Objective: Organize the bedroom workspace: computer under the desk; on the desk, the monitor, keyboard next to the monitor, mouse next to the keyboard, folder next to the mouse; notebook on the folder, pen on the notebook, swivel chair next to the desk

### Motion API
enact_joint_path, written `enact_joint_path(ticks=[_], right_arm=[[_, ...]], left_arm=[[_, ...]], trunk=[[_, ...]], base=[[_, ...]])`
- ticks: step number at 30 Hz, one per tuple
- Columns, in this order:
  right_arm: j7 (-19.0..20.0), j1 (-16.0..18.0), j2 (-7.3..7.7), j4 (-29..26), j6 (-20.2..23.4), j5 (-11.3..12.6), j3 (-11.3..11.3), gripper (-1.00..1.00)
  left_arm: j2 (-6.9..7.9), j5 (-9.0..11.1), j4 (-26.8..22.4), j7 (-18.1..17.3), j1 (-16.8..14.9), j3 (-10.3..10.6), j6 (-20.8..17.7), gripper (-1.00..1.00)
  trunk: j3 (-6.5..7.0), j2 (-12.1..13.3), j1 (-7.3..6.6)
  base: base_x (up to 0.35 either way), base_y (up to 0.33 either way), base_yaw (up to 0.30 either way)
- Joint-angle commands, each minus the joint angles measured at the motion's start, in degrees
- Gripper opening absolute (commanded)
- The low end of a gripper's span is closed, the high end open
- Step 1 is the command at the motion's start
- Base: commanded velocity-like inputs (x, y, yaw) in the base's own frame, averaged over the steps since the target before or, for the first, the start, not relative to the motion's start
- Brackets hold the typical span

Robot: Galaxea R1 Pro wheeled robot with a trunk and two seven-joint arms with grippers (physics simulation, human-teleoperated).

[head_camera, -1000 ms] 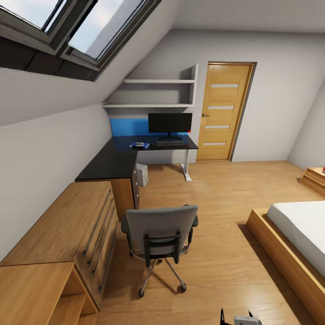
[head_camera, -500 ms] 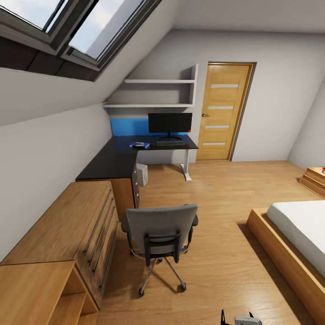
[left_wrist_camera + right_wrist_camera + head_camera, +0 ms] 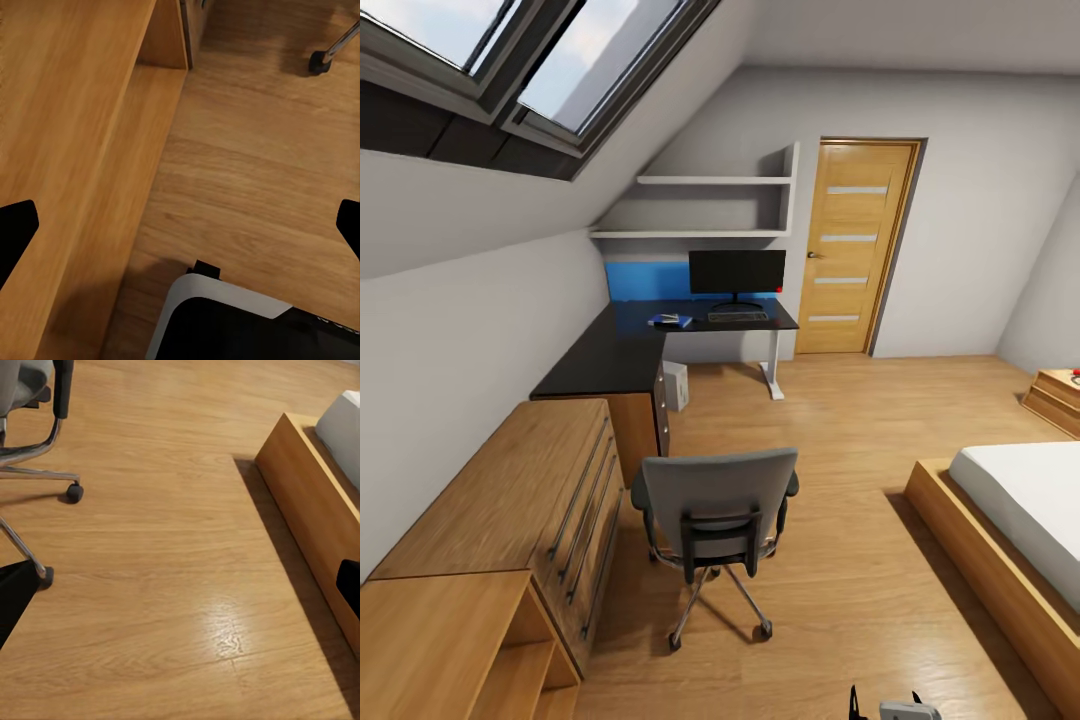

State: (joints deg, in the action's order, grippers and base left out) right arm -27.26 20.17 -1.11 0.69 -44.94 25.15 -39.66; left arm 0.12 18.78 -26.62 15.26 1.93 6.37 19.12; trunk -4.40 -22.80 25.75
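- One swivel chair [image 3: 715,520] stands low in the middle of the head view, back toward the camera, well apart from the black worktop [image 3: 622,352] in the upper-middle of the frame.
- On the worktop sit the monitor [image 3: 737,275], the keyboard [image 3: 737,317] before it, and a blue folder [image 3: 671,321] to its left; whether notebook and pen lie on it is too small to tell.
- The computer [image 3: 675,385] stands under the worktop.
- The left pincer [image 3: 180,225] and right pincer [image 3: 180,592] each show dark fingertips at opposite frame edges, spread wide, pinching nothing.
- Risk: driving forward could knock the chair into the low wood cabinet [image 3: 510,500], since castors roll freely.
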Motion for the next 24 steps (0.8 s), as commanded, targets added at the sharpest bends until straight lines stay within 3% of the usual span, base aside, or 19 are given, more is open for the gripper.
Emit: enact_joint_path(ticks=[1,13,24], right_arm=[[-0.31,0.05,-0.03,0.06,-0.11,0.25,-0.49,1.00],[-0.33,0.05,-0.11,-0.03,-0.15,0.25,-0.46,1.00],[-0.33,0.05,-0.12,-0.07,-0.15,0.25,-0.48,1.00]], left_arm=[[0.06,0.38,-0.09,0.48,0.00,0.49,0.13,1.00],[0.06,0.38,-0.09,0.48,0.00,0.48,0.13,1.00],[0.06,0.43,-0.15,0.49,0.00,0.43,0.19,1.00]], trunk=[[-0.11,-0.12,0.03],[-0.11,-0.12,0.03],[-0.11,-0.12,0.03]], base=[[-0.010,0.002,0.000],[-0.003,0.001,0.019],[0.000,0.000,0.202]])
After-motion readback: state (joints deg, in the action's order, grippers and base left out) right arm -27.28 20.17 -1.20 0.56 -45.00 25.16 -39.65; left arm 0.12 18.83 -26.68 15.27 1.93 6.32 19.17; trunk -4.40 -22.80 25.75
